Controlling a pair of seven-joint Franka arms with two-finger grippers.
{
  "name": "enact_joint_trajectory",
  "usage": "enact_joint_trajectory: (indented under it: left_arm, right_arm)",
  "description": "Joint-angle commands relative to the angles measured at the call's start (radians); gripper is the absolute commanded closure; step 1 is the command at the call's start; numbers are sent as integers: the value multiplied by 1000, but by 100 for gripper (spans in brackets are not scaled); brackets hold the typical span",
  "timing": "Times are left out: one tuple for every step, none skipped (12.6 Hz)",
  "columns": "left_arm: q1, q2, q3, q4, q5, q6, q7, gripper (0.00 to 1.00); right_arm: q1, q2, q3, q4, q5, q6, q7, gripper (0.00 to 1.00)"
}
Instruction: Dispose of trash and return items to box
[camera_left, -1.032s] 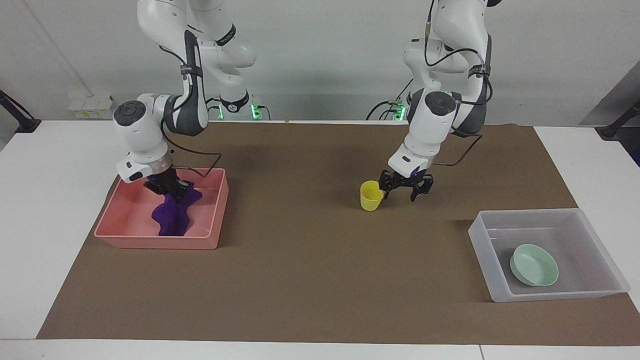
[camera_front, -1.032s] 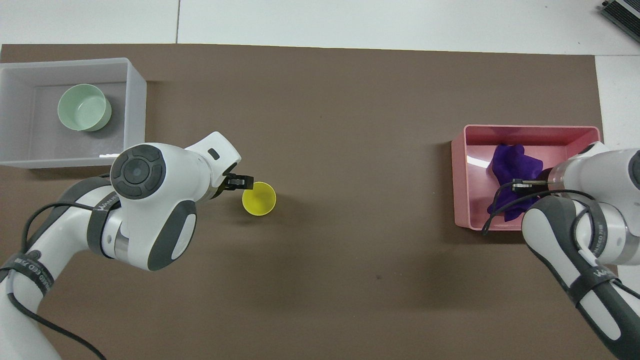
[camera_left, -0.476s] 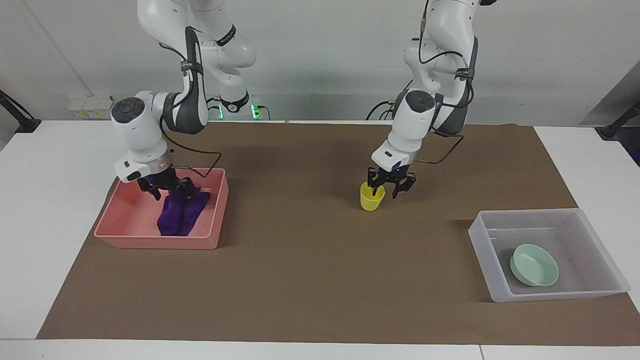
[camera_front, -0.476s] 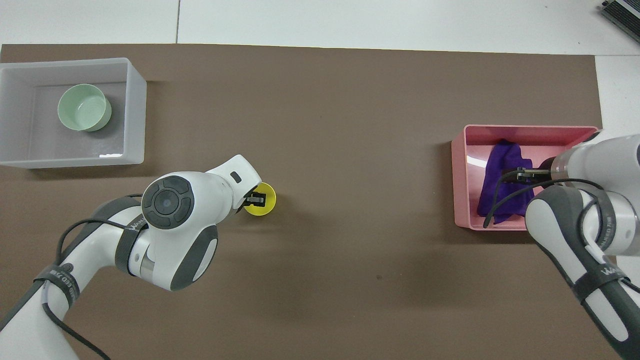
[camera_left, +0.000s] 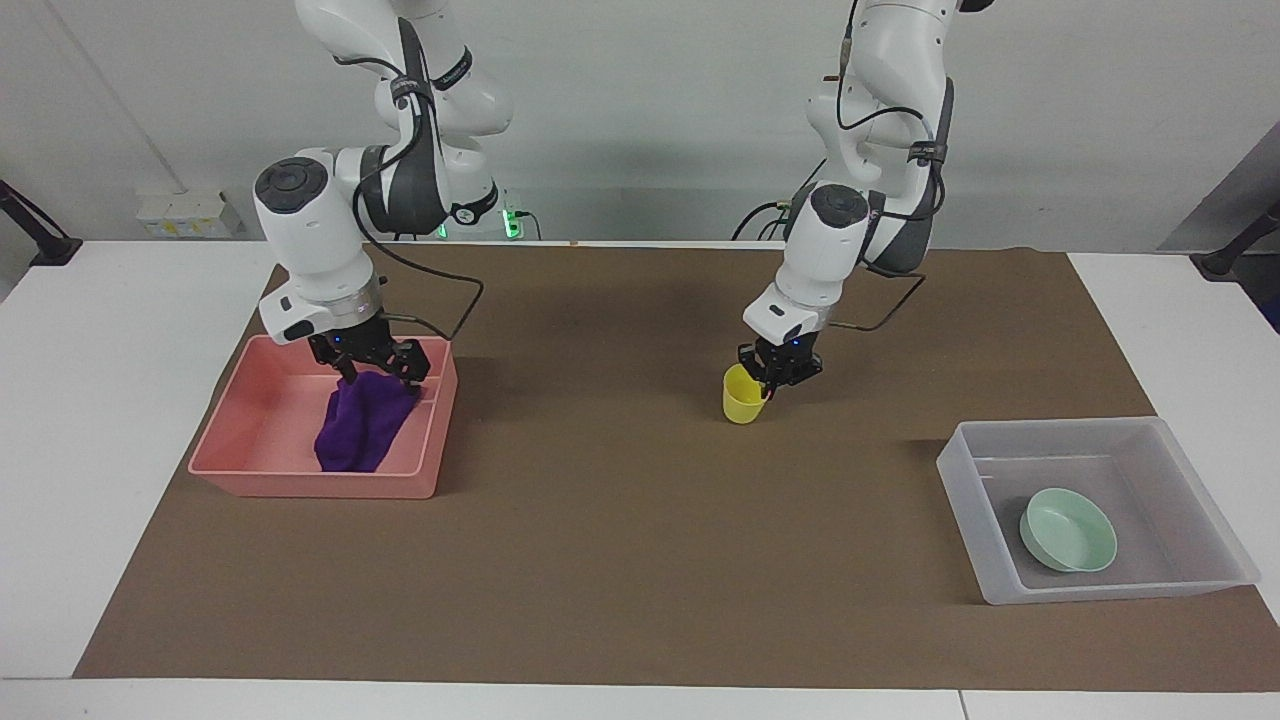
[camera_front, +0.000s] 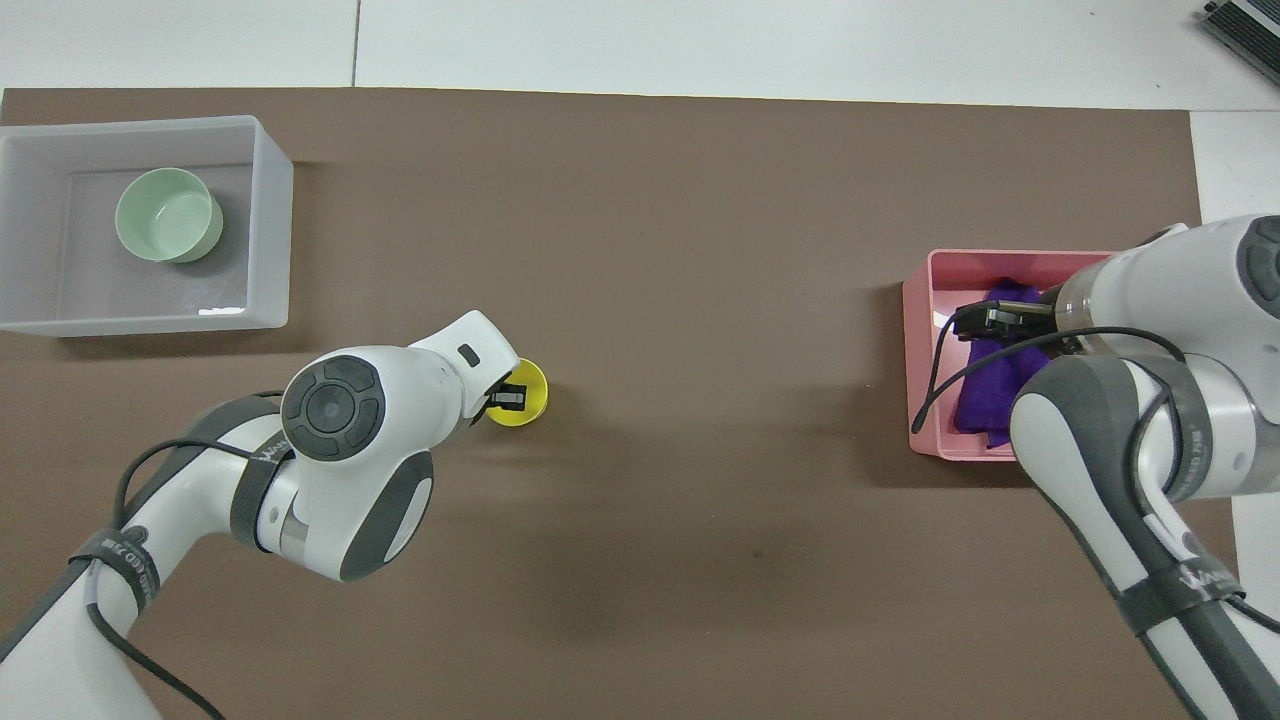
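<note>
The yellow cup (camera_left: 742, 398) stands upright on the brown mat near the middle, also seen from overhead (camera_front: 530, 395). My left gripper (camera_left: 775, 372) is shut on the cup's rim, one finger inside it (camera_front: 508, 397). The purple rag (camera_left: 362, 425) lies loose in the pink bin (camera_left: 250, 440). My right gripper (camera_left: 375, 365) is open and empty just above the rag (camera_front: 985, 400). The mint-green bowl (camera_left: 1068, 530) sits in the clear-grey box (camera_left: 965, 470) at the left arm's end of the table.
The brown mat (camera_left: 620, 540) covers most of the white table. The pink bin (camera_front: 925, 350) stands at the right arm's end; the box (camera_front: 270, 200) stands farther from the robots than the cup.
My left gripper moved onto the cup and shut on its rim. My right gripper let go of the rag, rose and shifted toward the middle of the table; the rag settled in the pink bin.
</note>
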Motion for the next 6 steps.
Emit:
enact_joint_trajectory:
  left_arm:
    - [29,-35,17,25,-4,-36,6,100]
    - [62,-37,18,44,-4,-39,11,100]
    - [99,-38,18,59,-3,-39,24,100]
    - [131,-49,18,75,-3,-45,52,100]
    - [176,-60,17,94,-3,-82,82,100]
    - [212,-66,18,133,-3,-139,136,100]
  right_arm:
    - [-9,-24,9,93,2,-125,19,0]
    - [-9,-25,9,141,4,-184,18,0]
    - [-11,-25,9,185,5,-235,18,0]
    - [-11,-25,9,222,7,-274,18,0]
    - [-11,-27,9,256,7,-309,16,0]
    - [-12,-35,9,285,7,-346,15,0]
